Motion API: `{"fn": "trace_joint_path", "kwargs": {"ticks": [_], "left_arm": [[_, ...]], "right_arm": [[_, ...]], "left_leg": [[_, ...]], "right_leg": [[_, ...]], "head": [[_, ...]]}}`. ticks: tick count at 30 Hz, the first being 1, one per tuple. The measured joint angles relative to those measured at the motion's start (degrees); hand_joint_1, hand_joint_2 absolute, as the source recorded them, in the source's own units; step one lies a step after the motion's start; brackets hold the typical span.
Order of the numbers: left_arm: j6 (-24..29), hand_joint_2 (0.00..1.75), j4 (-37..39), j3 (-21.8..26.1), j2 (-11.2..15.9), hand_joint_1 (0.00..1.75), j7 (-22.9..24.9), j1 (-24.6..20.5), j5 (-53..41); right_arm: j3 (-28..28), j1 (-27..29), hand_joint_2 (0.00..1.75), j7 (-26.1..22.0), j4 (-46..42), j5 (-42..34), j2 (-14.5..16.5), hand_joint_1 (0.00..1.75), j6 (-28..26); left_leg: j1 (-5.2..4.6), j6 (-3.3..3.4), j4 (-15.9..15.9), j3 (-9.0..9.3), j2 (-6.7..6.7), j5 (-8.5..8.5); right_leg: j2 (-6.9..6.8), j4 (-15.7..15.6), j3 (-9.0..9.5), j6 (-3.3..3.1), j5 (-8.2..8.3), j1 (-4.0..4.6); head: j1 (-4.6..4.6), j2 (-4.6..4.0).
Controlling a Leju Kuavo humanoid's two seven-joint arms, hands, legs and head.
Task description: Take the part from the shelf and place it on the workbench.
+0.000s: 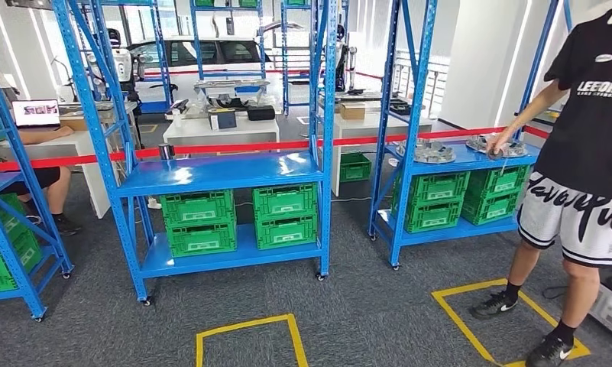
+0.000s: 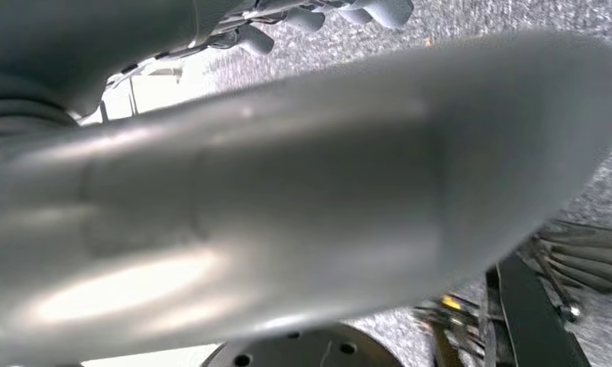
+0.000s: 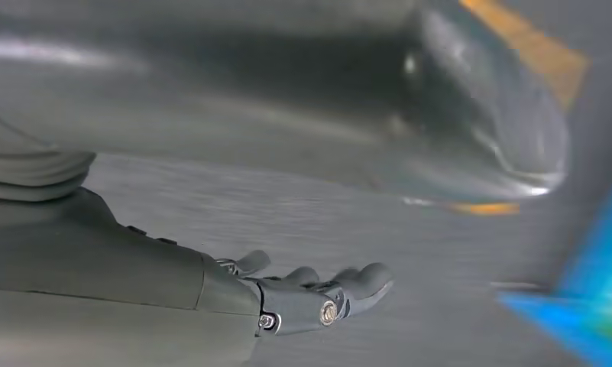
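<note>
step: approach, not yet reaching | parts (image 1: 427, 151) lie on right shelf (image 1: 471, 162), ahead-right, so right hand (image 3: 310, 294) seems nearer | right fingers loosely spread, empty, hanging over floor | left hand (image 2: 318, 15) low; fingers curled, holding nothing | person (image 1: 585, 138) touches a part there

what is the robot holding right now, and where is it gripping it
Nothing, as far as the frames show. The right hand hangs over the floor with fingers apart and empty; the left hand is barely visible, with no object in it.
</note>
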Motion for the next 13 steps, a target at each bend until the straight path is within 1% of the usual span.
{"fn": "trace_joint_path", "kwargs": {"ticks": [1,2,3,5,6,7,8,9,10,11,12,13], "left_arm": [[0.02,0.00,0.00,0.01,-0.01,0.00,0.10,0.09,-0.12],[0.03,0.00,0.00,0.01,-0.02,0.00,0.20,0.18,-0.26],[0.04,0.00,0.01,0.01,-0.04,0.00,0.28,0.25,-0.45],[0.05,0.00,0.08,0.02,-0.15,0.00,0.37,0.26,-0.83],[0.05,0.00,0.11,0.02,-0.21,0.00,0.39,0.19,-1.05],[0.05,0.00,0.14,0.02,-0.26,0.00,0.43,0.09,-1.27],[0.04,0.00,0.14,0.01,-0.28,0.00,0.46,-0.05,-1.46],[0.02,0.00,0.13,0.01,-0.30,0.00,0.49,-0.18,-1.62],[-0.01,0.00,0.14,0.01,-0.33,0.00,0.51,-0.34,-1.73],[-0.05,0.00,0.17,0.01,-0.40,0.00,0.52,-0.50,-1.79],[-0.10,0.00,0.21,0.01,-0.46,0.00,0.53,-0.66,-1.84],[-0.12,0.00,0.23,0.01,-0.52,0.00,0.53,-0.73,-1.86]], "right_arm": [[-1.09,0.13,0.00,1.16,3.04,-0.13,-0.17,0.00,-0.71],[-2.02,0.24,0.00,2.18,5.72,-0.23,-0.43,0.00,-1.14],[-2.83,0.28,0.00,3.25,8.17,-0.31,-0.67,0.00,-1.33],[-4.26,0.56,0.00,5.99,12.49,-0.37,-1.16,0.00,-1.36],[-4.89,0.82,0.00,7.58,14.26,-0.38,-1.40,0.00,-1.34],[-5.45,1.12,0.00,9.04,15.63,-0.43,-1.62,0.00,-1.27],[-5.99,1.32,0.00,10.36,16.73,-0.55,-1.87,0.00,-1.07],[-6.54,1.47,0.00,11.48,17.60,-0.74,-2.09,0.00,-0.76],[-7.09,1.63,0.00,12.43,18.40,-0.98,-2.35,0.00,-0.41],[-7.63,1.81,0.00,13.20,19.24,-1.22,-2.63,0.00,-0.06],[-8.15,2.10,0.00,13.84,19.99,-1.48,-2.83,0.00,0.28],[-8.40,2.28,0.00,14.09,20.39,-1.60,-2.98,0.00,0.40]], "left_leg": [[-0.07,-0.01,0.00,1.06,-0.28,-0.86],[-0.15,-0.04,0.00,2.23,-0.48,-1.76],[-0.24,-0.07,0.00,3.37,-0.59,-2.72],[-0.42,-0.22,0.19,5.31,-0.77,-4.72],[-0.46,-0.43,0.20,5.96,-0.89,-5.69],[-0.46,-0.74,0.35,6.70,-1.01,-6.30],[-0.44,-1.14,0.70,7.10,-1.08,-6.42],[-0.37,-1.54,1.79,7.01,-0.96,-6.05],[-0.34,-1.96,4.03,6.17,-0.64,-5.06],[-0.27,-2.35,7.05,4.34,-0.22,-4.24],[-0.10,-2.69,10.50,1.97,0.21,-4.10],[-0.04,-2.86,12.40,0.71,0.51,-3.90]], "right_leg": [[0.00,-0.17,-1.60,0.07,-1.51,0.02],[0.01,-1.76,-2.54,0.02,-1.54,0.04],[0.03,-4.50,-2.98,-0.18,0.48,0.10],[0.09,-10.28,-3.02,-0.82,8.62,0.39],[0.12,-12.00,-2.64,-1.12,11.76,0.61],[0.17,-12.82,-2.20,-1.37,13.43,0.76],[0.23,-13.03,-1.57,-1.66,13.27,0.87],[0.29,-13.30,-0.77,-2.01,12.99,0.81],[0.30,-13.69,0.05,-2.42,12.66,0.67],[0.25,-14.02,0.98,-2.82,12.22,0.55],[0.17,-14.38,1.96,-3.11,11.68,0.39],[0.09,-14.54,2.44,-3.27,11.36,0.35]], "head": [[0.02,0.00],[0.05,0.00],[0.04,0.00],[0.01,-0.01],[-0.02,-0.01],[-0.01,-0.02],[0.00,-0.02],[0.03,-0.01],[0.02,-0.01],[-0.01,-0.01],[-0.04,-0.01],[-0.08,-0.01]]}}
